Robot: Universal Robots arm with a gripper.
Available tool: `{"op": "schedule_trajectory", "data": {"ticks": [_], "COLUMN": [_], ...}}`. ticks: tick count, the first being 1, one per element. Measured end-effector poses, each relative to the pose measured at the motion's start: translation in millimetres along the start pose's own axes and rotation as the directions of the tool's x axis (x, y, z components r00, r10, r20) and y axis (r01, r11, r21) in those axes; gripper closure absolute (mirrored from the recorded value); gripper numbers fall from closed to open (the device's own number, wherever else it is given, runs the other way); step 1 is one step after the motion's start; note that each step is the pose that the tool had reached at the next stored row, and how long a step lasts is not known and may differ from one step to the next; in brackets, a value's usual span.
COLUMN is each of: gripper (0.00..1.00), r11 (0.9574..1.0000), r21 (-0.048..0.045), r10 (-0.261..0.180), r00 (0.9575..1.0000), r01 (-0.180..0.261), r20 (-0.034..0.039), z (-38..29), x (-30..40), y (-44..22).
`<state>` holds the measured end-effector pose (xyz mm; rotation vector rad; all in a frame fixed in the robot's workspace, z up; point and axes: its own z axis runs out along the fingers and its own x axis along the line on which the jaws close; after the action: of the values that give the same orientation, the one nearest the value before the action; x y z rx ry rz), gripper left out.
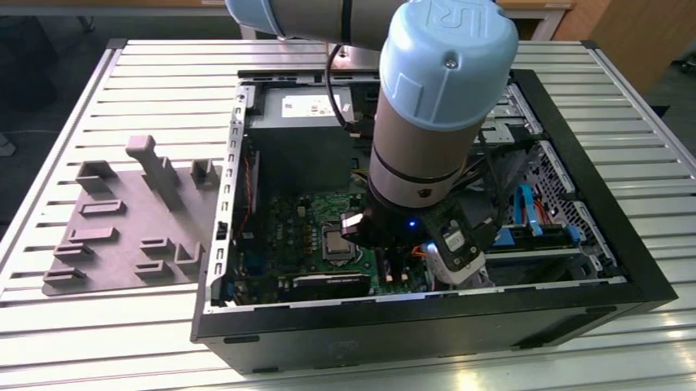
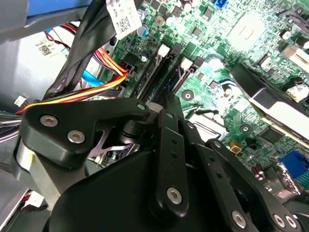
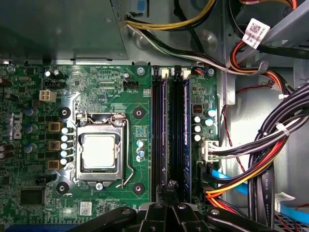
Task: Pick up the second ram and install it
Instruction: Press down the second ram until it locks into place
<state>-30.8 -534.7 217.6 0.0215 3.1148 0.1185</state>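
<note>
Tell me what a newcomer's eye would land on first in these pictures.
The arm, grey with blue caps, reaches down into the open PC case on the slatted table. In the first wrist view the claw sits over the long black RAM slots beside the silver CPU. A grey fixture plate lies at the exterior view's left.

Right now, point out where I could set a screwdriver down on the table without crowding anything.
Free: the slatted table in front of the grey fixture plate, and the strip behind it. Crowded: inside the computer case, where the arm reaches down over the motherboard among cables.
</note>
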Motion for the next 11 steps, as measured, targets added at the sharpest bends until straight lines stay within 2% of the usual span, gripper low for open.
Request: {"op": "schedule_trajectory", "data": {"ticks": [8, 11], "gripper": [0.89, 0.89], "r11": [1.0000, 1.0000], "r21": [0.0001, -0.0018], "r10": [0.000, 0.000], "r00": [1.0000, 1.0000], "r01": [0.000, 0.000], "r20": [0.0000, 0.0005], "z": [1.7, -0.2], "x": [0.1, 0.0], "y": [-0.2, 0.2]}}
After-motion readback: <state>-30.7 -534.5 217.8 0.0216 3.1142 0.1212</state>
